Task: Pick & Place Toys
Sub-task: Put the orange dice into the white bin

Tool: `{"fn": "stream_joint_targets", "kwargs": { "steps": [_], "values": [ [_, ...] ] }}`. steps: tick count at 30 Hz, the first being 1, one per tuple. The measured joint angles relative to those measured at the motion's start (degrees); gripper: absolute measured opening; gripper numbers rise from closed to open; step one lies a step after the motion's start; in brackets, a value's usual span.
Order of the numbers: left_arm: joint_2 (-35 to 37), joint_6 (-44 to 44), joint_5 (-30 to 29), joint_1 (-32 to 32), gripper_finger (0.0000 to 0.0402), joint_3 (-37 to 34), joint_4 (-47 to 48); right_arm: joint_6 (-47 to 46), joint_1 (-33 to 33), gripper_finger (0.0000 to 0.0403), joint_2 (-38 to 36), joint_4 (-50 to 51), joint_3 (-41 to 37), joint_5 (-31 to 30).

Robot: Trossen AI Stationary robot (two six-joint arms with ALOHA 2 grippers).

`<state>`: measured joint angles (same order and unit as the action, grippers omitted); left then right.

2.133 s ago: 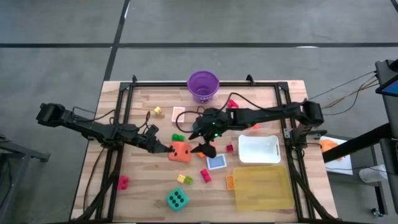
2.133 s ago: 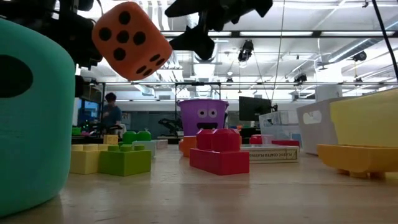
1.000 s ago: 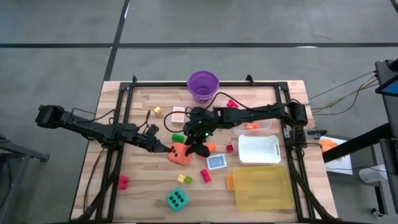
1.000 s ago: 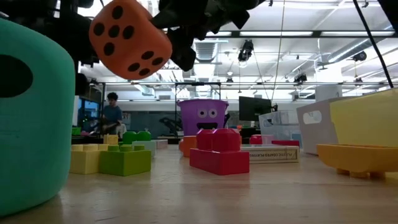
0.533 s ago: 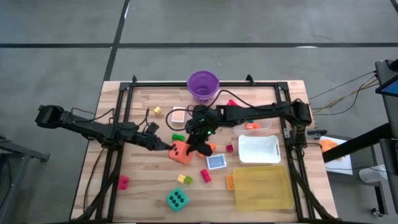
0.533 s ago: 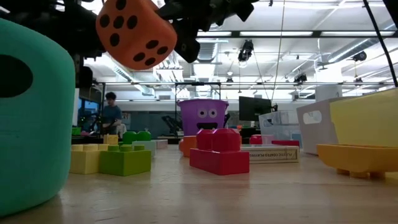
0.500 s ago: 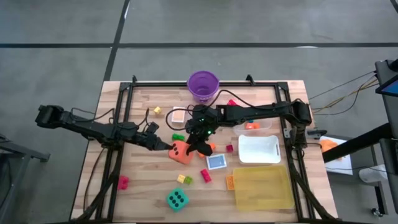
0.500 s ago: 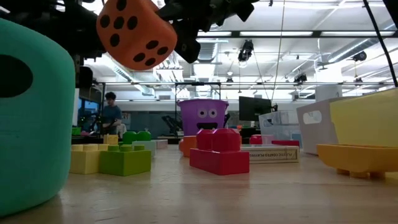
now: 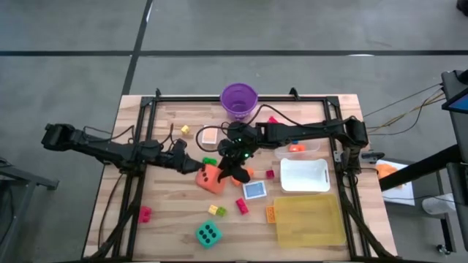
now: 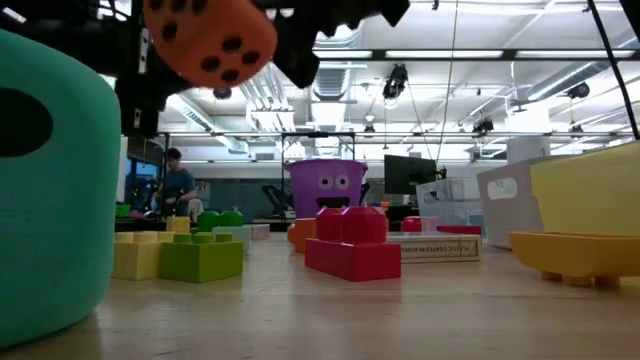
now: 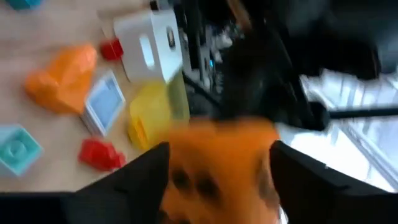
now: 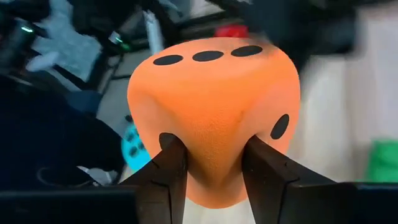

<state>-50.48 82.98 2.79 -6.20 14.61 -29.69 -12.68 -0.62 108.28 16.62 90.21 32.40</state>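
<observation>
The orange black-dotted die (image 9: 210,178) hangs high above the table's middle (image 10: 210,38). My right gripper (image 9: 227,173) reaches in from the table's right and is shut on it (image 12: 214,168). My left gripper (image 9: 190,165) comes from the table's left and is open. In its wrist view its fingers stand on either side of the die (image 11: 217,180). Other toys lie on the wood: a teal die (image 9: 208,234), a red block (image 10: 352,250), yellow and green blocks (image 10: 180,256), a card (image 9: 254,190). My right gripper pinches the die's lower corner (image 12: 214,158) between its two fingers (image 12: 166,167), and the foam is dented in where they press. The fingers come slanting down from the table's right. The die is lifted clear of the table and tilted. Whether my left gripper touches the die, I cannot tell.
A purple bucket (image 9: 239,98) stands at the far edge's middle. A white tub (image 9: 304,175) and a yellow tray (image 9: 307,219) sit at the right. A pink block (image 9: 145,213) lies near left. A person (image 10: 178,182) shows in the room behind.
My left gripper has opened off the die and risen a little. My right gripper has risen with the die, which has tipped and now hangs higher.
</observation>
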Motion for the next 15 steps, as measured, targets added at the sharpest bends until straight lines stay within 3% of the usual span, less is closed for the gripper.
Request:
{"fn": "stream_joint_targets", "kwargs": {
  "steps": [7,15],
  "values": [
    [0.0,1.5,1.4,0.0,0.034,0.0,0.4,-0.6,-0.1,0.0109,-0.2,0.6,0.0,1.0],
    [0.0,1.5,2.4,0.2,0.0351,-0.1,0.7,-0.2,-0.1,0.0109,-3.5,7.1,-0.2,0.4]
  ]
}}
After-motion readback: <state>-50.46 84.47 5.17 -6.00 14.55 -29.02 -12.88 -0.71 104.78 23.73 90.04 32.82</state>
